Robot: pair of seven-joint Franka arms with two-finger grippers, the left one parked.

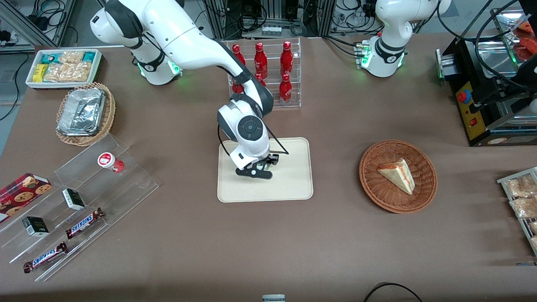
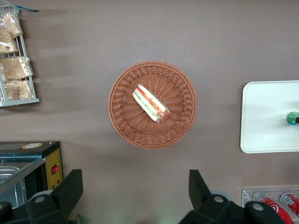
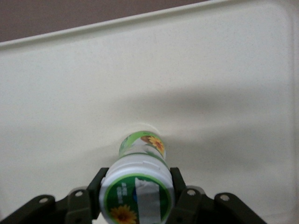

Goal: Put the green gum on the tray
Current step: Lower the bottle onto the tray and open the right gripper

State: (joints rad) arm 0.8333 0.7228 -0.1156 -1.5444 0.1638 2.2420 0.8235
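**Right wrist view: green gum held over the tray, release pending**

Right wrist view shows the tool (image 3: 136, 198) with its 2 fingers (image 3: 96, 186) pinching the green gum (image 3: 139, 175) just below the white lid, the canister upright and its base at or just above the tray (image 3: 60, 93); whether the base already touches the surface cannot be told. Front view places the tool (image 1: 261, 167) over the tray (image 1: 289, 184), roughly at its middle, with the canister largely hidden by the wrist. Left wrist view catches only a green spot of the gum (image 2: 293, 117) above the tray (image 2: 261, 116).

Risks, as judged from this pose:
1. Opening the fingers while the base is off the surface would drop the canister; being tall for its width, it could tip and roll toward the low rim.
2. A finger dragging on the lid during retreat could topple it.
3. Pressing down further could jam the canister against the tray and shift the tray on the worktop.

The red canister (image 1: 110, 161) on the clear stepped stand (image 1: 105, 184) is well apart and not at risk.
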